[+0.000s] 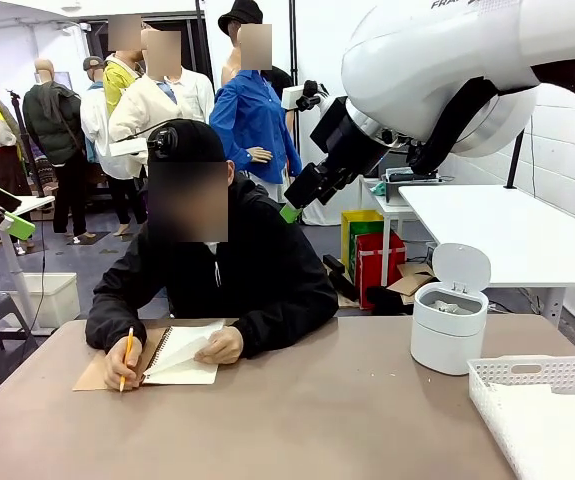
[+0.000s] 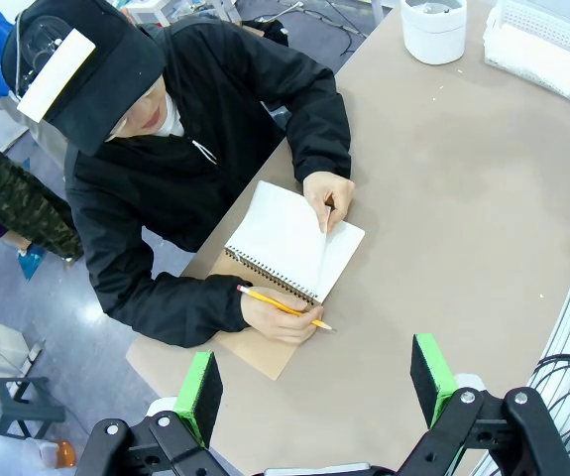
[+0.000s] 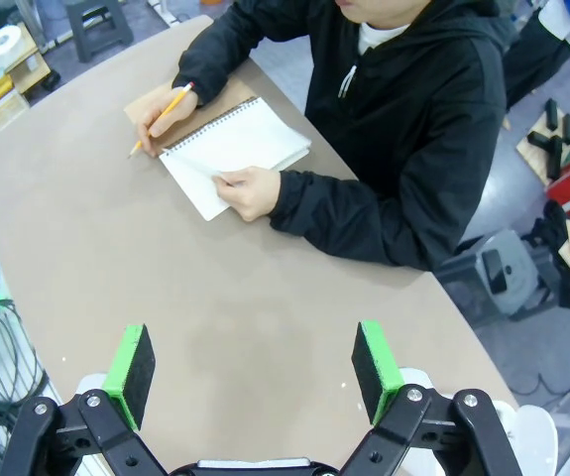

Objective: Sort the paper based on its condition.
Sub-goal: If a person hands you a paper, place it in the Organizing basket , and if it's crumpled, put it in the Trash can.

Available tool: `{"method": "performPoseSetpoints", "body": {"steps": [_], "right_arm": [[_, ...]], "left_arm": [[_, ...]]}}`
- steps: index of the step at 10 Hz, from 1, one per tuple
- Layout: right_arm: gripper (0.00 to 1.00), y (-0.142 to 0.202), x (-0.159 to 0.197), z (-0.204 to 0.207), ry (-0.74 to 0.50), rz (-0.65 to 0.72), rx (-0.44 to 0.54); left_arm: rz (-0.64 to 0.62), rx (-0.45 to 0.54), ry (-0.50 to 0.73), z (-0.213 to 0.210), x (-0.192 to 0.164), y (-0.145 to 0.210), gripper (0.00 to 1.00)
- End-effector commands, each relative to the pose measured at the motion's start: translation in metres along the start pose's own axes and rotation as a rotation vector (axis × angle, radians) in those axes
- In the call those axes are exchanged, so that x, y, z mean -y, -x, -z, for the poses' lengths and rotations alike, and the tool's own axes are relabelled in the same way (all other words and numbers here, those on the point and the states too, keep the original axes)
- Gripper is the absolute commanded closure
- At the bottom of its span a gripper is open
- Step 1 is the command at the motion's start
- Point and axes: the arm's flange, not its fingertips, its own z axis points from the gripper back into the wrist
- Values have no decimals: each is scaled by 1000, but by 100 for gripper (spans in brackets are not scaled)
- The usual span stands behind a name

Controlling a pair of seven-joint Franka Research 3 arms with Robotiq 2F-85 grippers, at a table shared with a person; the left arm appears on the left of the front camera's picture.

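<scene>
While the left hand [image 2: 316,382] and right hand [image 3: 253,369] hang spread, the thin white notebook sheet [image 1: 189,368] lies leftward, nearer the left.

Front view low, near, faces person [image 1: 217,270] across table [image 1: 317,420]. Both wrist views high, look down; share notebook [image 2: 280,233] and person.

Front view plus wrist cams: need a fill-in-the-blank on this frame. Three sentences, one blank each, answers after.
1. The person grips a yellow ____ next to the spiral notebook.
2. The white basket sits on the robot's ____ side of the table.
3. The left hand and the right hand are both ____, with nothing between their pads.
Missing words: pencil; right; open.
</scene>
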Motion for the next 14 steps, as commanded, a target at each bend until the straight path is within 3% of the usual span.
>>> {"method": "performPoseSetpoints", "body": {"steps": [1,14], "right_arm": [[0,2,-1,0,-5,12,0],[0,2,-1,0,-5,12,0]], "left_arm": [[-2,5,-9,0,-1,0,0],[-2,5,-9,0,-1,0,0]]}}
